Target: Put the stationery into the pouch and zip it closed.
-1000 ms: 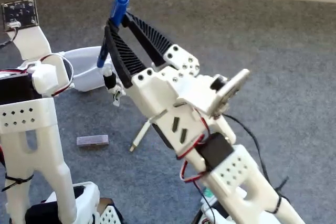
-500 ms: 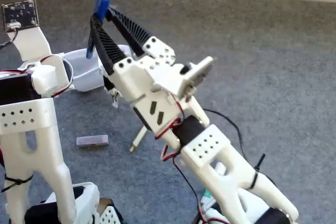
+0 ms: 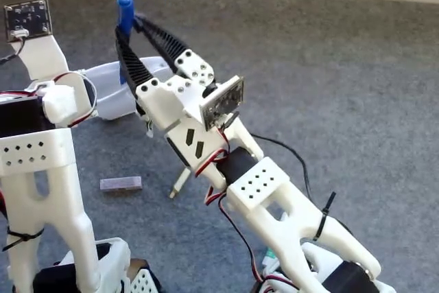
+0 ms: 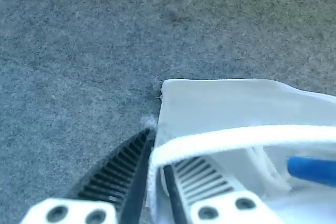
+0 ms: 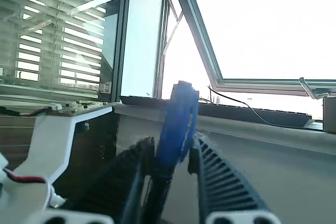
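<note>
- Above the open pouch (image 3: 111, 99), pinching a blue pen (image 3: 124, 6) in the right gripper (image 3: 130, 24) — fingers narrowed on the barrel, cap end poking up past the tips.
- Holding the pen's long axis near upright, lower end pointing down into the pouch mouth, with a blue tip showing just inside the rim.
- Clamping the pouch rim in the left gripper (image 4: 157, 156), one finger inside and one outside — propping the mouth open on the carpet (image 3: 357, 66).
- Judging the coming move: lowering straight down and letting go, with the pouch directly beneath the pen.
- Waiting on the carpet nearer the arm bases, well apart from the pouch: a grey block (image 3: 121, 184) and a pale stick (image 3: 182, 178).
</note>
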Robot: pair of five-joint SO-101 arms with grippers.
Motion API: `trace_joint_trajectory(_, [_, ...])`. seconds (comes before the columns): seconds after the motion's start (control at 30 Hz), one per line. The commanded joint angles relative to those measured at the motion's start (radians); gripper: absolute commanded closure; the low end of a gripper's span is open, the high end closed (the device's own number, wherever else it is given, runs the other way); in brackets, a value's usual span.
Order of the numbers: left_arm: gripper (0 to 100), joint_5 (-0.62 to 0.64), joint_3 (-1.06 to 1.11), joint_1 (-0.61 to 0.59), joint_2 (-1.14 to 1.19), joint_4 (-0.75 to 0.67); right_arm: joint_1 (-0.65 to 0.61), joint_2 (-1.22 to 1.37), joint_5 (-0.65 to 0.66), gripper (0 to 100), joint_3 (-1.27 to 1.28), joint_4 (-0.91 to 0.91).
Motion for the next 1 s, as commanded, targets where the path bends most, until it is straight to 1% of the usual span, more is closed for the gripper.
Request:
trace_joint_trajectory(0.0, [99,-0.005,-0.03,0.001,-0.027,0.002,-0.004,-0.012,0.012,85.1,-0.002,-0.016])
trace_joint_trajectory(0.13, [99,-0.006,-0.03,-0.013,-0.027,0.003,-0.004,-0.012,0.012,85.1,-0.002,-0.012])
trace_joint_trajectory(0.23, [99,-0.006,-0.03,-0.031,-0.027,0.002,-0.005,-0.025,0.014,85.1,-0.007,0.065])
trace_joint_trajectory(0.37, [99,-0.006,-0.03,-0.036,-0.027,0.002,-0.005,-0.107,0.012,85.1,-0.008,0.151])
trace_joint_trajectory(0.63, [99,-0.005,-0.033,-0.036,-0.027,0.002,0.01,-0.26,0.012,85.1,-0.012,0.472])
trace_joint_trajectory(0.73, [99,-0.005,-0.035,-0.036,-0.027,0.002,0.079,-0.265,0.012,85.1,-0.012,0.542])
trace_joint_trajectory(0.83, [99,-0.005,-0.033,-0.036,-0.027,0.002,0.185,-0.271,0.012,85.1,-0.005,0.553])
trace_joint_trajectory(0.9, [99,-0.003,-0.036,-0.036,-0.027,0.002,0.234,-0.274,0.008,85.1,-0.005,0.555])
trace_joint_trajectory(0.97, [99,-0.003,-0.036,-0.036,-0.027,0.0,0.255,-0.274,-0.048,85.1,0.007,0.568])
